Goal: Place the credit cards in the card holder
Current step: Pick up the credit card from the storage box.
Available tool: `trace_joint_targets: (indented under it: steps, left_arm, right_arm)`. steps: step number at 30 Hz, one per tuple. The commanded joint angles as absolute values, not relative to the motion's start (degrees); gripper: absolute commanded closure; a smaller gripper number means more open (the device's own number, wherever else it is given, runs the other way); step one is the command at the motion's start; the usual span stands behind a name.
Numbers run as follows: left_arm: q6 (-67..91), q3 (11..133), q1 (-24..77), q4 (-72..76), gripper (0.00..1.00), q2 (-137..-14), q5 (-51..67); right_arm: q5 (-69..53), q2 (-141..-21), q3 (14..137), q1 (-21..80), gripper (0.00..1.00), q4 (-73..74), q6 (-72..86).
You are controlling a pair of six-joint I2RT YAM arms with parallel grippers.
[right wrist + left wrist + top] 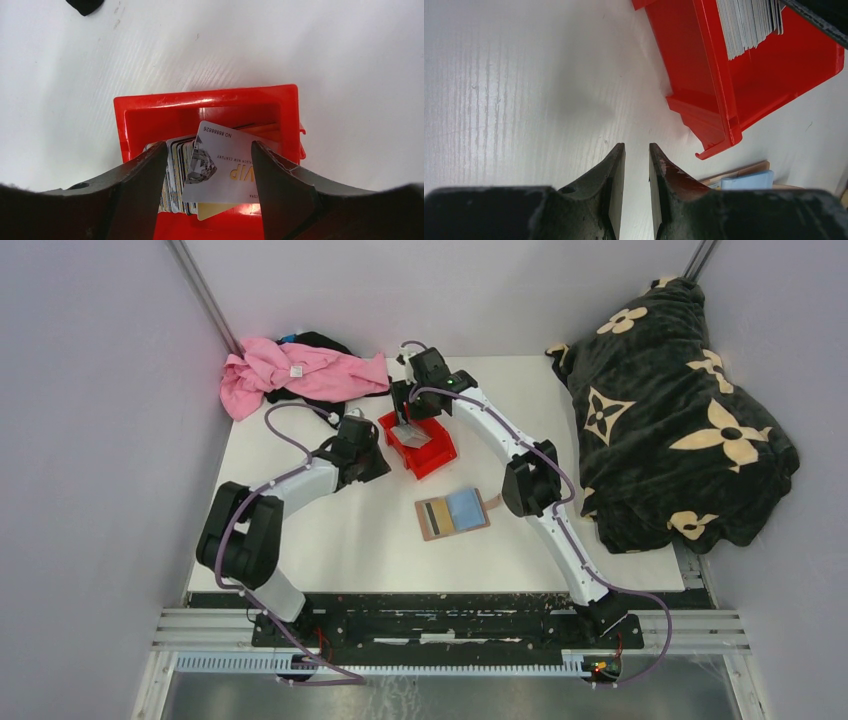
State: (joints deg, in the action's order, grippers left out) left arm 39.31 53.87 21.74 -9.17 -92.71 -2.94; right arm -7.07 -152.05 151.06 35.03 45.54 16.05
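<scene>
The credit cards (175, 170) stand on edge as a packed stack inside a red bin (200, 100). One silver card printed "VIP" (225, 160) leans askew across the top of the stack, and the corner of a gold card (212, 210) shows below it. Two more cards lie on the open card holder (453, 513): one with a dark stripe (435, 517) on its left half and a bluish one (466, 508) on its right half. The holder lies flat on the bench (330, 540), near the bin on the side toward the arm bases, with its small tab (492, 502) pointing right.

The right tool (208, 145) reaches into the bin with its jaws spread wide around the VIP card. One finger (145, 170) stands clear of the card's edge, while the other overlaps the opposite edge. The card sits crooked between them, so the tool looks released rather than clamped.

The left tool (636, 147) hangs over bare bench just beside the bin's outer wall. It is released, with its jaws only narrowly apart and nothing between them.

At the far edge of the bench lies a pink cloth (300, 375) over something black. A dark blanket with cream flower shapes (680, 420) is heaped along the right side.
</scene>
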Motion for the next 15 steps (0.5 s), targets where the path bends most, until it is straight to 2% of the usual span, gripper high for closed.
trace_joint_targets:
  steps: [1,15]
  left_arm:
    - [38.4,57.1,21.1,-6.1,0.68,-94.1,-2.1]
    - [40.6,60.4,20.0,-4.0,0.69,-100.9,1.1]
  right_arm:
    - [-9.1,-153.4,154.5,34.7,0.32,42.8,17.3]
    - [-13.8,-150.1,149.2,34.8,0.54,42.3,20.0]
